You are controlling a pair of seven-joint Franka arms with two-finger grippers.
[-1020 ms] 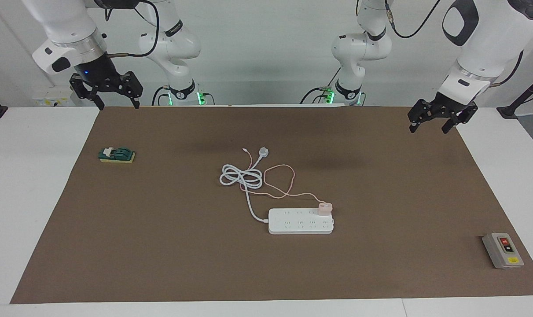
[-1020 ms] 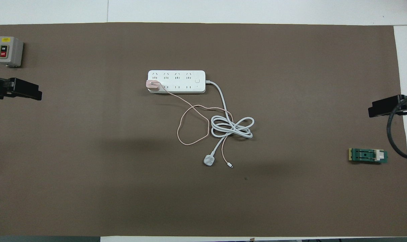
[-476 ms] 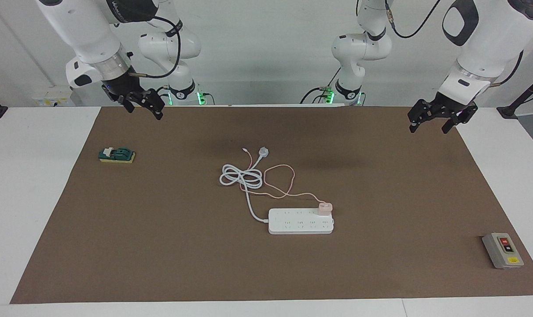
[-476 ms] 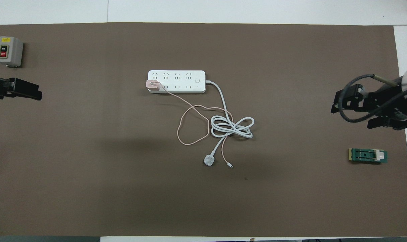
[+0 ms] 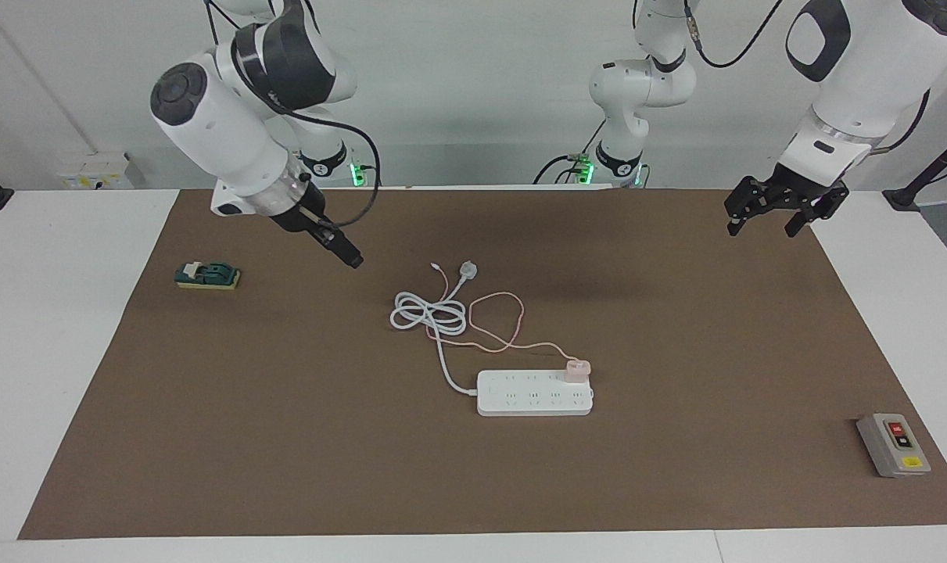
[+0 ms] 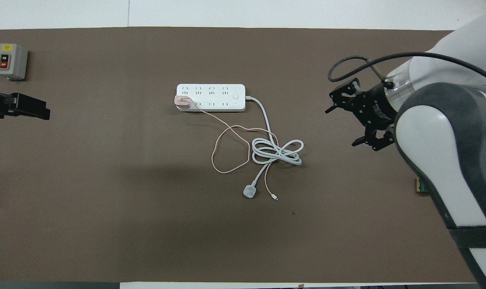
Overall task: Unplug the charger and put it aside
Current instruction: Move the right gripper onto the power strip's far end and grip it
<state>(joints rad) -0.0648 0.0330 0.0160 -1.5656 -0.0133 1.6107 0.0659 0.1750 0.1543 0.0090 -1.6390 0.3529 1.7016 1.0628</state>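
The charger [image 5: 577,367] [image 6: 182,101], a small pink cube, sits plugged into the white power strip [image 5: 532,393] [image 6: 210,96] at the strip's end toward the left arm. Its thin pink cable [image 5: 504,317] [image 6: 226,150] loops toward the robots and crosses the strip's coiled white cord [image 5: 430,314] [image 6: 277,151]. My right gripper [image 5: 353,262] [image 6: 340,127] hangs open and empty over the mat, between the cord coil and the right arm's end. My left gripper [image 5: 778,217] [image 6: 22,110] waits open over the mat's corner at the left arm's end.
The strip's round white plug [image 5: 468,270] [image 6: 249,192] lies loose beside the pink cable's tip. A grey switch box [image 5: 891,444] [image 6: 10,61] stands at the left arm's end. A green block [image 5: 207,275] lies at the right arm's end, mostly covered by the right arm in the overhead view.
The right arm has swung in from the mat's corner toward the middle and lower, its gripper turning as it went. The left arm, charger and strip have not moved.
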